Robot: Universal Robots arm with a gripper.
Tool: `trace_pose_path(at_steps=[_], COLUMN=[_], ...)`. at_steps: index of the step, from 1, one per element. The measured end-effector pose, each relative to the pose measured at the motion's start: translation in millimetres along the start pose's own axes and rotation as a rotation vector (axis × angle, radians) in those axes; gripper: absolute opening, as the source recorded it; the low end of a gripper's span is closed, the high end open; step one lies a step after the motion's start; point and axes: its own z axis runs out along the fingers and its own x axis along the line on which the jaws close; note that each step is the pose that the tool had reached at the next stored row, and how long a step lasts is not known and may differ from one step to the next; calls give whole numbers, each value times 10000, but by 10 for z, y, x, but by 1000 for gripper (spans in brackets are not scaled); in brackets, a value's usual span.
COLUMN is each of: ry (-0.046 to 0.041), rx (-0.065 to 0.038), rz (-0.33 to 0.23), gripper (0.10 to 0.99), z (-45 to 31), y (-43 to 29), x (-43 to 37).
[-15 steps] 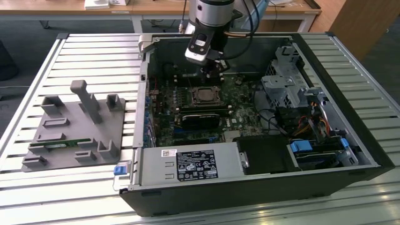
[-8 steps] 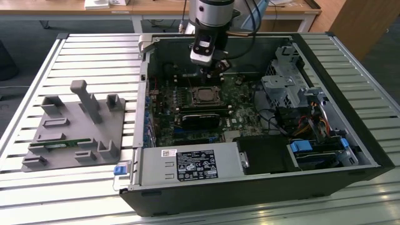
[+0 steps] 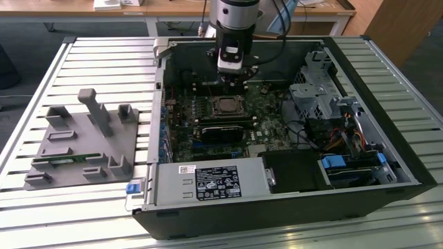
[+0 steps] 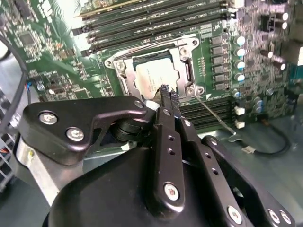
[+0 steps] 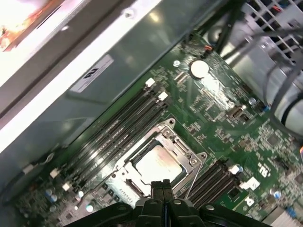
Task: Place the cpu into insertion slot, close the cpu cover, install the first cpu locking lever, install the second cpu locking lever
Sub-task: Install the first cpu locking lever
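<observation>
Shows the gripper [image 4: 166, 92] pinched together on nothing, tip at the near edge of the cpu cover [image 4: 187, 71], with the cpu [image 4: 154, 75] seated in the insertion slot [image 4: 150, 57] beneath. Risks slipping off the thin locking lever [image 4: 215, 116] (apparently unlatched) and striking the capacitors [image 4: 240, 52]. Leaves little side room, hemmed by memory slots [image 4: 156, 19] on two sides.
</observation>
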Motion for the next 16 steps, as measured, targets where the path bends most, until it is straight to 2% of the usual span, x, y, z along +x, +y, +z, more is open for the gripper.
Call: trace_pose_path(at_steps=[3,11,16], ry=[-6,-56,-60], rx=[-5,-41,-47], rz=[-465,-1212,-2094], gripper=[118,118,118], z=[1,2,6], y=[0,-6,-6], x=[0,5,5])
